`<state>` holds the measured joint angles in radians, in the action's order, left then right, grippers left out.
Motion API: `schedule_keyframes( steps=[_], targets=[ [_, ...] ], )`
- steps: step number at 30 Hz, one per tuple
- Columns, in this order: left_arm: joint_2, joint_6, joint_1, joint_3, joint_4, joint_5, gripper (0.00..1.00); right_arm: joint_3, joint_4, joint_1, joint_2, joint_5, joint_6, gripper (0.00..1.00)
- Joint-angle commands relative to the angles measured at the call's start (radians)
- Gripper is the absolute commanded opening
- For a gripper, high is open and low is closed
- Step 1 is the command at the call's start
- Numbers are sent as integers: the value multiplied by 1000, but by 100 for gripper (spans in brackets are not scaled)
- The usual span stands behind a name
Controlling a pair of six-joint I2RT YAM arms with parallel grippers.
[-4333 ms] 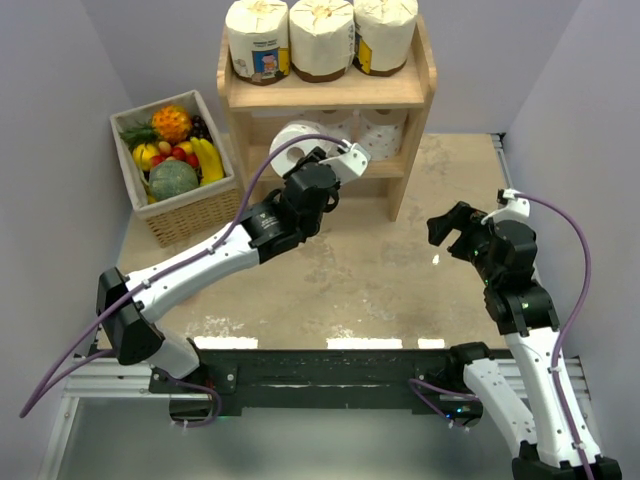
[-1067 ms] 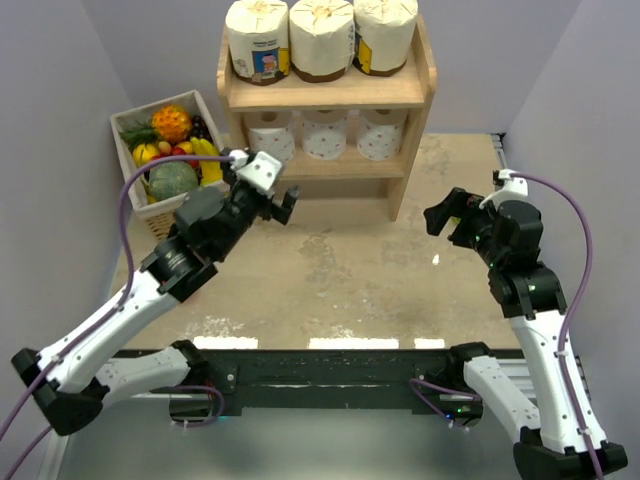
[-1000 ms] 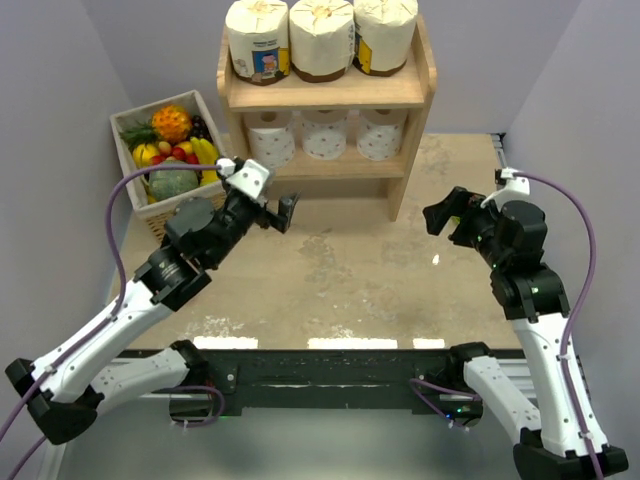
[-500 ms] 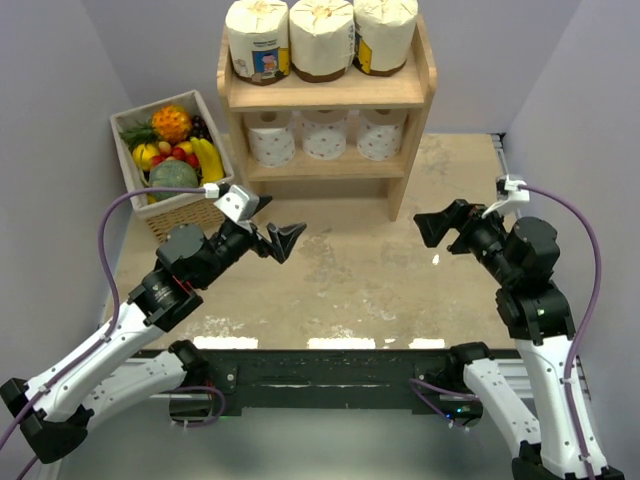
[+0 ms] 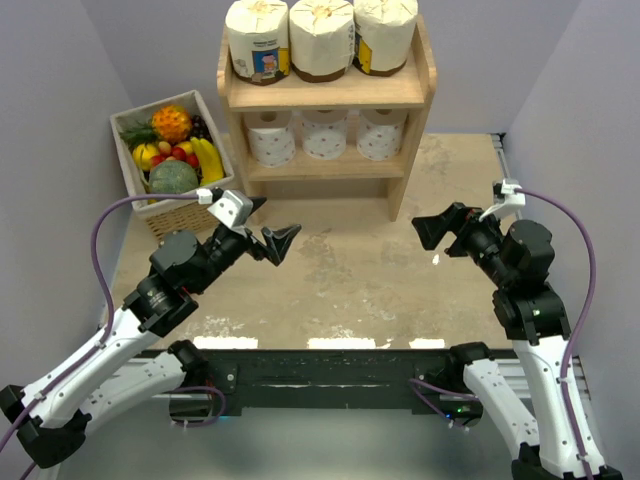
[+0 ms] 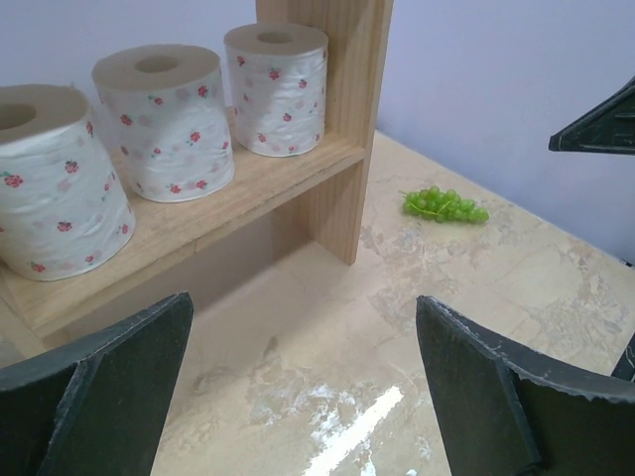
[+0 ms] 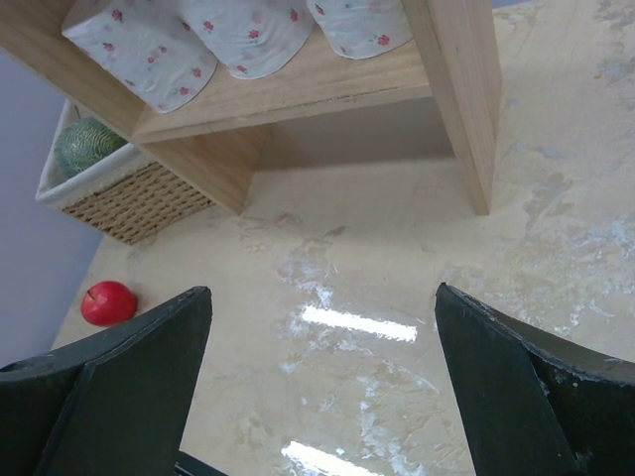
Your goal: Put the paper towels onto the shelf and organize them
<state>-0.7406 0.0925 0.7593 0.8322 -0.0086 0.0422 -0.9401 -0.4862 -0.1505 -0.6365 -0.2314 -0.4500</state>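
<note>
A glossy beige, marble-patterned tabletop (image 5: 350, 285) with darker mottled patches is closed in on three sides by plain, pale lavender-grey panels: a left wall (image 5: 50, 120), a right wall (image 5: 590, 90) and a back wall (image 5: 470, 50). Bright white strips of reflected light (image 5: 350, 343) lie along its near edge, just beside a black mounting rail (image 5: 330, 372).

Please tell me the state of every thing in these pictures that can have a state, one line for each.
big rolls, upright, three side by side on the top board
small rolls, upright, three in a row on the lower board
shelf, standing, both boards filled
left claw, open, empty
right claw, open, empty
basket, full of fruit
grapes, loose on the table
apple, loose on the table
</note>
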Motion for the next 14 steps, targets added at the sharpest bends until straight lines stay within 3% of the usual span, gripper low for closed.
schedule_keyframes(
  steps=[1,14],
  targets=[
    [17,-22,-3,-5,45,25,100,-11,40,2,-9,-34,-13,99],
    [21,-27,-3,-10,45,22,100,-5,38,3,-14,-37,-32,99]
  ],
)
